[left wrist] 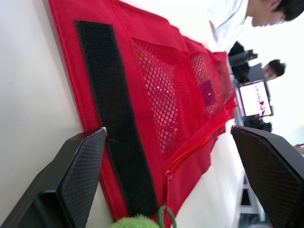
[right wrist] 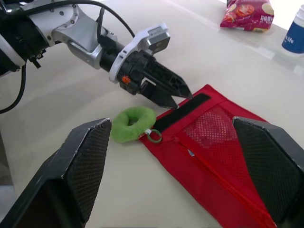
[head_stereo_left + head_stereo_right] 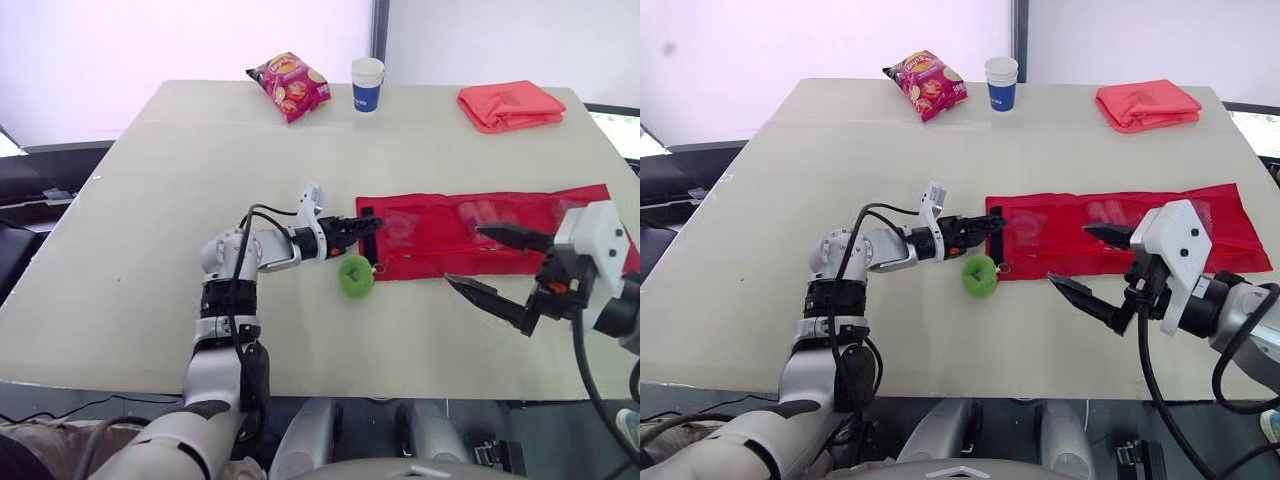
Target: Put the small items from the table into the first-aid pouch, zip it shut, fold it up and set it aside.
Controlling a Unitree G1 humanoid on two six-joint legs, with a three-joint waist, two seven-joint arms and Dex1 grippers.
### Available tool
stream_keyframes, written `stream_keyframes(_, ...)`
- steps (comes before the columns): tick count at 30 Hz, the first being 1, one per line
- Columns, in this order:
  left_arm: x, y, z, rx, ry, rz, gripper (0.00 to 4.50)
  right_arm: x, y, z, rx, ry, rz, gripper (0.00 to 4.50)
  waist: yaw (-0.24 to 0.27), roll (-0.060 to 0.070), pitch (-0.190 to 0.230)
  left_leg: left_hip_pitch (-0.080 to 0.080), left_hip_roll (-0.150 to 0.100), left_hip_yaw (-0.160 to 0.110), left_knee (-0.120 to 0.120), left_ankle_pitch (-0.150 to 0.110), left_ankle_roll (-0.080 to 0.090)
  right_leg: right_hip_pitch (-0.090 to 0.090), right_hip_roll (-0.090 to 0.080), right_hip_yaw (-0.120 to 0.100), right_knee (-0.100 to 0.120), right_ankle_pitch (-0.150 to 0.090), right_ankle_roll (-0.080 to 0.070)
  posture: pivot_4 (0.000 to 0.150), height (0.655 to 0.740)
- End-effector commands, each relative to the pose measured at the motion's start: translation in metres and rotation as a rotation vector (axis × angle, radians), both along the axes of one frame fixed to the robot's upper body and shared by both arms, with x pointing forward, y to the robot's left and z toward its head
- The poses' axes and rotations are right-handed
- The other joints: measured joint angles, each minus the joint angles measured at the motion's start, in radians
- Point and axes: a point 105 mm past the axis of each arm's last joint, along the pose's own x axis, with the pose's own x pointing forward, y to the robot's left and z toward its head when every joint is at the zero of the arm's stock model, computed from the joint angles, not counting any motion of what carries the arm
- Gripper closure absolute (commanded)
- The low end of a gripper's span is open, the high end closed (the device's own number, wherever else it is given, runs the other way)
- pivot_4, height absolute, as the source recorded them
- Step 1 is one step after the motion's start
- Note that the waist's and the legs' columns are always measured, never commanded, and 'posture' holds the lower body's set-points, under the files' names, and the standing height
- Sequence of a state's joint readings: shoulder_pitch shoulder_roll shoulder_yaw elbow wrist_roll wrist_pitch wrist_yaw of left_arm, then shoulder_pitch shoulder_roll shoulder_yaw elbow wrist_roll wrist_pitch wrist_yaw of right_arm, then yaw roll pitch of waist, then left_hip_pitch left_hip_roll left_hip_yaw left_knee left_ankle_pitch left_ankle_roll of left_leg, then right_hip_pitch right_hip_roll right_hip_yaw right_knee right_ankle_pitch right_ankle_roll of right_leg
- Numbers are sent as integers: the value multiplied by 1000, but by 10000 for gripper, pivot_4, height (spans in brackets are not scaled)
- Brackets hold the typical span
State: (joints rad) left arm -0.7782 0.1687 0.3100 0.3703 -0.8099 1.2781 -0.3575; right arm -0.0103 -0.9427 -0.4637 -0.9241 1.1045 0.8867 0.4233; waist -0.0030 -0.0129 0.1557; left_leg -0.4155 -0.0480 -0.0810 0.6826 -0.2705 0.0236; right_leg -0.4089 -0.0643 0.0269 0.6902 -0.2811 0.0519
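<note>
step in hand: the packing looks done to you. the mesh pockets [image 1: 166, 104] of the first-aid pouch [image 3: 590, 205] hold small things, and no loose small items lie near it. this reads as the hand-over from zipping to folding.
pouch: it lies flat and unfolded on the table [image 3: 150, 250], long side across in front of you, towards your right.
zip: the green ring [image 3: 355, 276] hangs off the pull at the pouch's near left corner. you cannot tell from here whether the zip is fully shut, so check that first.
left gripper [image 3: 362, 226]: the forearm reaches level across the table, with the fingers pointing at the pouch's left end. the jaws are parted, straddle the black strip [image 1: 111, 123] and hold nothing.
right gripper [image 3: 463, 254]: it hovers over the near edge of the pouch right of its middle, wrist bent inward. the jaws are spread wide and empty.
next move: if the zip is closed, lower the left fingers onto the strip end and pinch the fabric edge. then carry it over towards the right while the right gripper pins the middle.
watch for: the green ring sits just beside the left fingers and could snag.
elsewhere: a crisp bag [image 3: 289, 85], a paper cup [image 3: 367, 84] and a folded cloth [image 3: 510, 105] sit along the far edge, well apart.
</note>
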Motion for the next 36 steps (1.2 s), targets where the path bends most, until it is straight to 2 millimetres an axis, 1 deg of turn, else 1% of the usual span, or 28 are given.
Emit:
stream_keyframes(1, 1, -7, 18, -90, -30, -20, 0, -2, 0, 10, -5, -56, 0, 1549, 0, 0, 0, 0, 0, 0, 0, 0, 0, 0, 0, 0, 0, 0, 0, 1500, 7400)
stream_keyframes(4, -2, -8, 23, -140, -22, -34, 0, -3, 2, 7, -3, -38, 11, 1549, 0, 0, 0, 0, 0, 0, 0, 0, 0, 0, 0, 0, 0, 0, 0, 1500, 7400)
stream_keyframes(6, -5, -9, 24, -166, -11, -46, 5355, -2, 5, 3, -10, -24, 17, 0, -1, 0, 0, 0, 0, 0, 0, 0, 0, 0, 0, 0, 0, 0, 0, 1500, 7400)
stream_keyframes(7, -6, -9, 24, -172, -6, -49, 7252, -1, 6, 1, -12, -19, 19, 0, -1, 0, 0, 0, 0, 0, 0, 0, 0, 0, 0, 0, 0, 0, 0, 1500, 7400)
stream_keyframes(8, -7, -10, 23, -176, -2, -53, 11519, -1, 7, 0, -12, -16, 21, 0, -2, 0, 0, 0, 0, 0, 0, 0, 0, 0, 0, 0, 0, 0, 0, 1500, 7400)
stream_keyframes(9, -9, -12, 22, -177, 0, -64, 14595, 0, 8, 0, -9, -14, 24, 0, -2, 0, 0, 0, 0, 0, 0, 0, 0, 0, 0, 0, 0, 0, 0, 1500, 7400)
stream_keyframes(12, -12, -19, 18, -174, 7, -84, 30908, 1, 10, 0, -4, -8, 34, 0, 0, 0, 0, 0, 0, 0, 0, 0, 0, 0, 0, 0, 0, 0, 0, 1500, 7400)
stream_keyframes(13, -13, -22, 15, -171, 16, -95, 34713, 1, 11, -1, -4, -6, 37, 0, 0, 0, 0, 0, 0, 0, 0, 0, 0, 0, 0, 0, 0, 0, 0, 1500, 7400)
stream_keyframes(16, -14, -27, 9, -164, 25, -112, 44102, 3, 12, -1, -4, -5, 42, 0, 0, 0, 0, 0, 0, 0, 0, 0, 0, 0, 0, 0, 0, 0, 0, 1500, 7400)
stream_keyframes(21, -14, -29, 4, -142, 12, -125, 44102, 4, 13, 0, -7, -4, 42, 0, 0, 0, 0, 0, 0, 0, 0, 0, 0, 0, 0, 0, 0, 0, 0, 1500, 7400)
stream_keyframes(24, -13, -33, -5, -60, -28, -139, 44102, 4, 13, 0, -9, -6, 40, 0, 1, 0, 0, 0, 0, 0, 0, 0, 0, 0, 0, 0, 0, 0, 0, 1500, 7400)
stream_keyframes(25, -13, -32, -7, -43, -34, -143, 38526, 4, 13, 1, -8, -7, 39, 0, 0, 0, 0, 0, 0, 0, 0, 0, 0, 0, 0, 0, 0, 0, 0, 1500, 7400)
stream_keyframes(26, -13, -33, -8, -49, -32, -150, 34096, 4, 13, 1, -7, -7, 38, 0, 0, 0, 0, 0, 0, 0, 0, 0, 0, 0, 0, 0, 0, 0, 0, 1500, 7400)
stream_keyframes(27, -13, -33, -8, -59, -29, -154, 31656, 4, 14, 1, -7, -7, 37, 0, 0, 0, 0, 0, 0, 0, 0, 0, 0, 0, 0, 0, 0, 0, 0, 1500, 7400)
stream_keyframes(29, -12, -33, -9, -67, -21, -149, 22253, 4, 14, 1, -7, -6, 35, 0, -2, 0, 0, 0, 0, 0, 0, 0, 0, 0, 0, 0, 0, 0, 0, 1500, 7400)
stream_keyframes(30, -11, -34, -11, -68, -14, -145, 19160, 4, 14, 1, -7, -6, 33, 0, -3, 0, 0, 0, 0, 0, 0, 0, 0, 0, 0, 0, 0, 0, 0, 1500, 7400)
stream_keyframes(31, -10, -34, -12, -64, -11, -140, 13587, 4, 14, 1, -6, -5, 30, 0, -4, 0, 0, 0, 0, 0, 0, 0, 0, 0, 0, 0, 0, 0, 0, 1500, 7400)
stream_keyframes(32, -9, -34, -13, -65, -10, -136, 9475, 4, 14, 1, -6, -5, 28, 0, -4, 0, 0, 0, 0, 0, 0, 0, 0, 0, 0, 0, 0, 0, 0, 1500, 7400)
stream_keyframes(36, -5, -34, -14, -73, 5, -120, 9475, 4, 13, 1, -5, -5, 20, 0, -5, 0, 0, 0, 0, 0, 0, 0, 0, 0, 0, 0, 0, 0, 0, 1500, 7400)
